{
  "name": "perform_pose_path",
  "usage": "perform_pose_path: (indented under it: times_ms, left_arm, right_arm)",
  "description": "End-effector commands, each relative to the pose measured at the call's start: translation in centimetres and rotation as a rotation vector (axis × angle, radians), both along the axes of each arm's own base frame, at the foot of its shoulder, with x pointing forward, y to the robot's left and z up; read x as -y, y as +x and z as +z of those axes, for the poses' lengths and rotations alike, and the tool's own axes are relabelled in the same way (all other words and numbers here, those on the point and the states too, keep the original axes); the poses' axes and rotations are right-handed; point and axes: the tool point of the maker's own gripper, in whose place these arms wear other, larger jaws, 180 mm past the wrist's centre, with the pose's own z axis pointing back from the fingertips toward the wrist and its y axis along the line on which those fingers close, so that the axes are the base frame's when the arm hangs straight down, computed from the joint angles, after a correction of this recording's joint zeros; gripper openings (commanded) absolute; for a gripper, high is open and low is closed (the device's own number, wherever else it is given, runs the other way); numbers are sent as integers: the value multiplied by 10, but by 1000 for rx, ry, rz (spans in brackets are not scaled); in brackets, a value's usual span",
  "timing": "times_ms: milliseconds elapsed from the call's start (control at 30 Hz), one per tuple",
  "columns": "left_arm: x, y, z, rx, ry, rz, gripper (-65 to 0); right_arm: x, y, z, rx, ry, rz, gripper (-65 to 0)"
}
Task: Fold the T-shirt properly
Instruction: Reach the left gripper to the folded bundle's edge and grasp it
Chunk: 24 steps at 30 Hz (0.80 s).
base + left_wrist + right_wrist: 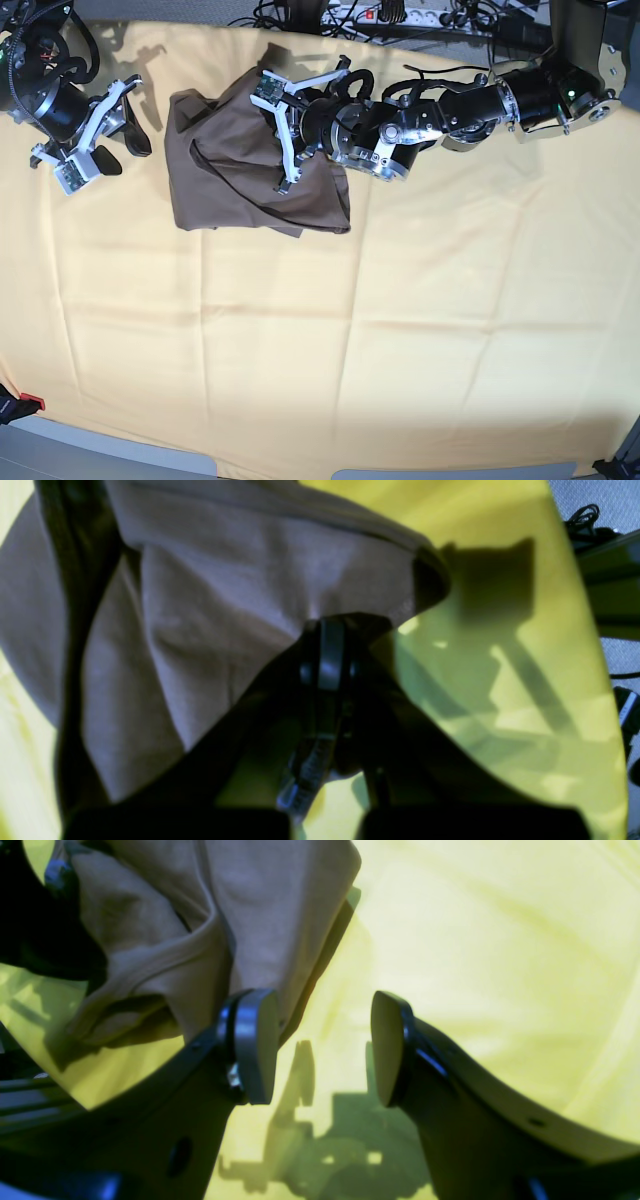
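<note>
Left wrist view, T-shirt [210, 605]: you've got taupe fabric filling the upper left, bunched into soft ridges, with a hemmed edge running along the top toward the right.
Left wrist view, left gripper [327, 630]: your jaws are pressed together with no gap, and the shirt's fabric puckers right at their tips, so you're pinching the T-shirt.
Left wrist view, yellow cloth [525, 645]: it spreads to the right of the T-shirt, carrying the arm's dark shadow.
Left wrist view, cables [582, 517]: a dark tangle sits past the cloth's far right edge, well apart from the T-shirt.

Right wrist view, T-shirt [260, 915]: it sits upper left, crumpled, a seam curving down through it.
Right wrist view, right gripper [325, 1047]: your jaws stand wide apart with only yellow cloth [500, 940] showing between them; nothing is held.
Right wrist view, fingers [255, 1045]: the left-hand pad sits in front of the T-shirt's lower edge; you can't tell from here whether it touches.

Base view, T-shirt [225, 185]: it's a rumpled brown heap toward the far left of the yellow cloth [350, 350], partly gathered rather than flat.
Base view, left gripper [280, 130]: your arm reaches in from the right and its tips sit on the T-shirt's upper right part.
Base view, right gripper [95, 140]: it hangs just left of the T-shirt, apart from it, jaws spread.
Base view, power strip [385, 14]: it lies beyond the cloth's far edge, behind the T-shirt.
</note>
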Motion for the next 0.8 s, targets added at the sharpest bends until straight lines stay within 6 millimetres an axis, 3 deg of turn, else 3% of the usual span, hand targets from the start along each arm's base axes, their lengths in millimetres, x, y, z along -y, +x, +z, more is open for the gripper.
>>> perform_pose_path:
  times_ms: [0, 267, 533, 767]
  left_arm:
    - [6, 0, 16, 17, -48, -21, -650]
    - [-9, -6, 31, 58, -53, -41, -650]
    - [-37, 15, 28, 91, 3, 32, -650]
    - [-51, 12, 22, 41, 42, 57, -650]
  right_arm:
    - [-2, 4, 9, 38, 8, 11, -338]
    - [-1, 4, 9, 38, 7, 12, -338]
    - [-2, 4, 9, 38, 8, 12, -338]
    - [-2, 4, 9, 37, 8, 11, -338]
